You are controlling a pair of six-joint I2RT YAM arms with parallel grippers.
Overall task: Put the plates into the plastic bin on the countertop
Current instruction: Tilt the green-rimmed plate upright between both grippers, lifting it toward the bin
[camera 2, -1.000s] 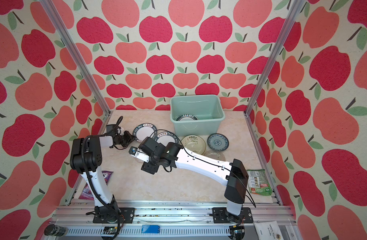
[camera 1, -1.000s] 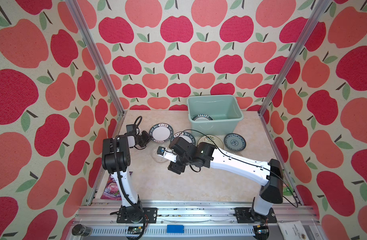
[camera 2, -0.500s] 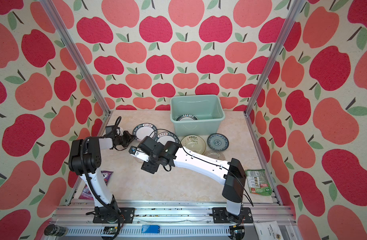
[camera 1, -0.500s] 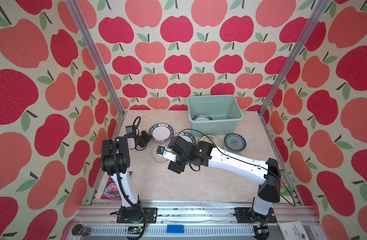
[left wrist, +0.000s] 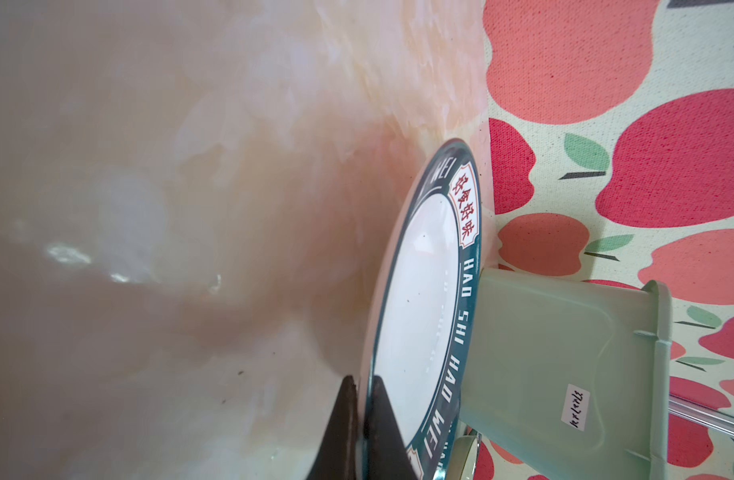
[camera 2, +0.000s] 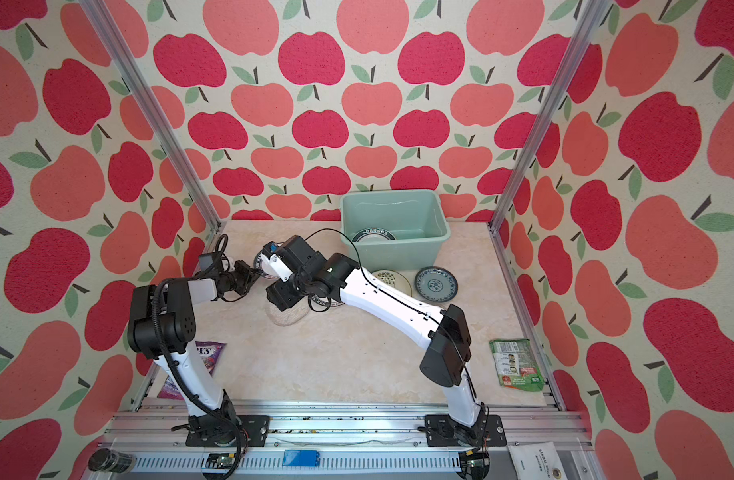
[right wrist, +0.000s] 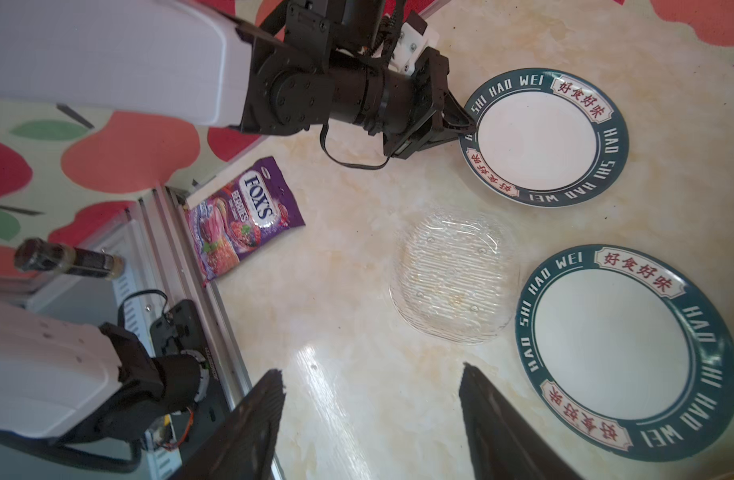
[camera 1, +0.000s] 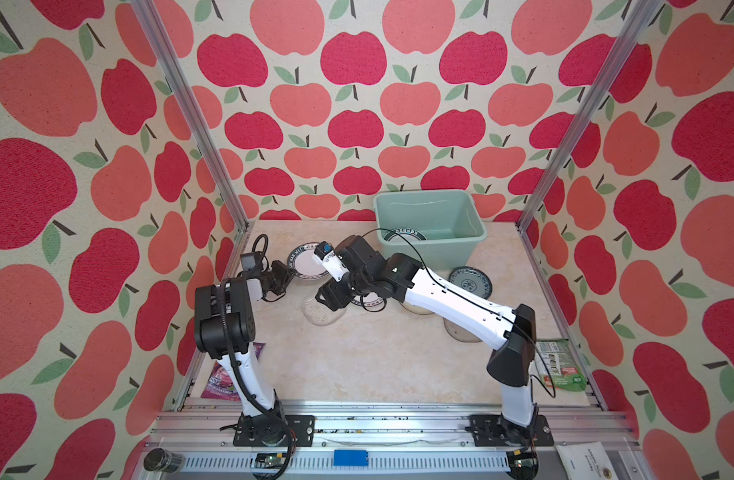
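1. In both top views your right arm hid plenty. Its wrist covered one edge of the gripped lettered plate (camera 1: 308, 265), nearly all of the second lettered plate (camera 1: 368, 300) and part of a cream floral plate (camera 2: 389, 277). A second clear plate (camera 1: 459, 334), half under the forearm, was hard to make out.
2. The plastic bin (camera 1: 444, 249) stood at the back of the countertop (camera 1: 378, 365). Its front wall cut off part of the binned lettered plate (camera 1: 407, 237).
3. Your left gripper (left wrist: 363, 428) was clamped on the rim of the gripped lettered plate, left of the bin. The left wrist view cut off all but the fingertips, and you could not tell whether that plate was clear of the countertop.
4. Your right gripper (right wrist: 373, 415) hung with its fingers wide apart and nothing between them, by the clear glass plate (right wrist: 452, 274). That plate's outline was faint against the marble, and the frame edge cut the fingers short.
5. The blue patterned plate (camera 1: 469, 283) lay in plain view in front of the bin.
6. Compared with a second earlier, your right wrist had drawn toward the back wall. Back then it left the gripped lettered plate fully in view and covered more of the clear glass plate. Your left gripper and its plate had shifted a little to the left.
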